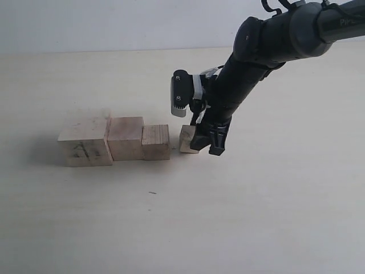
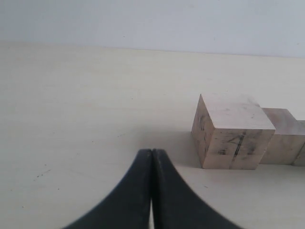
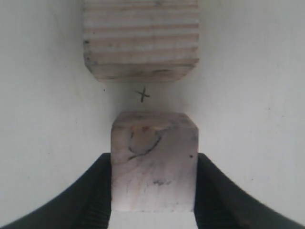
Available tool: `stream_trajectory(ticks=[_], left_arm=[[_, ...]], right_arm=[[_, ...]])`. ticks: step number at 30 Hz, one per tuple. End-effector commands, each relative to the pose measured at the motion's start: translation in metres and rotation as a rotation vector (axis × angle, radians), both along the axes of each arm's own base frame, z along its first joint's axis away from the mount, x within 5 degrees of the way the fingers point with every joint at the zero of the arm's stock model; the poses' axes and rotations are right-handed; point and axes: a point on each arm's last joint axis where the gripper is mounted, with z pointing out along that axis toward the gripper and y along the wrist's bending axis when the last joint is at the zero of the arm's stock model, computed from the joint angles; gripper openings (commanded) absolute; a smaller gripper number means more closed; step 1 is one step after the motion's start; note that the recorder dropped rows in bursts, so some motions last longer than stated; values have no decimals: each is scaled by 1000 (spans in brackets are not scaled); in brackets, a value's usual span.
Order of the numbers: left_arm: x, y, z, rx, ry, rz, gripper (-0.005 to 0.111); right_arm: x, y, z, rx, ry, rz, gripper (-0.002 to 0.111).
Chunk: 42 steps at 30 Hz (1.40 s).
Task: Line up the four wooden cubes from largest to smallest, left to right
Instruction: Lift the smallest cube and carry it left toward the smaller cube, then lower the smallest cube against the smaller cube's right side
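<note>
Bright, soft, even light washes out the pale table (image 1: 274, 217), leaving only a faint shadow beside the largest cube (image 1: 85, 145).

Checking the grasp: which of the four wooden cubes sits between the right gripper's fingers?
The smallest cube, at the row's right end: the right gripper clamps its sides, while the three larger cubes stand untouched.

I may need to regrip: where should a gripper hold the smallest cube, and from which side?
Pinch the smallest cube by its two flat, parallel faces that run along the row, coming from the open right end. The third cube sits close on its left, blocking that face; the right gripper spans those faces.
</note>
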Motion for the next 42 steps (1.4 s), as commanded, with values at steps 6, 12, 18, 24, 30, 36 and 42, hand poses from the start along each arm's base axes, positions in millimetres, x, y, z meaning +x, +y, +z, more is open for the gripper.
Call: stream_trajectory(ticks=[6, 12, 18, 24, 30, 36, 42], left_arm=[[0, 0, 0, 1, -11, -3, 0], [0, 0, 0, 1, -11, -3, 0], [0, 0, 0, 1, -11, -3, 0], [0, 0, 0, 1, -11, -3, 0], [0, 0, 0, 1, -11, -3, 0], [0, 0, 0, 1, -11, -3, 0], [0, 0, 0, 1, -11, -3, 0]], right_arm=[[-1, 3, -2, 18, 14, 11, 0], [0, 4, -1, 27, 10, -4, 0], [-1, 7, 0, 61, 36, -53, 4], [0, 7, 0, 61, 33, -52, 11], [0, 7, -7, 52, 35, -29, 19], [2, 7, -19, 43, 33, -45, 50], [3, 8, -18, 51, 22, -55, 63]])
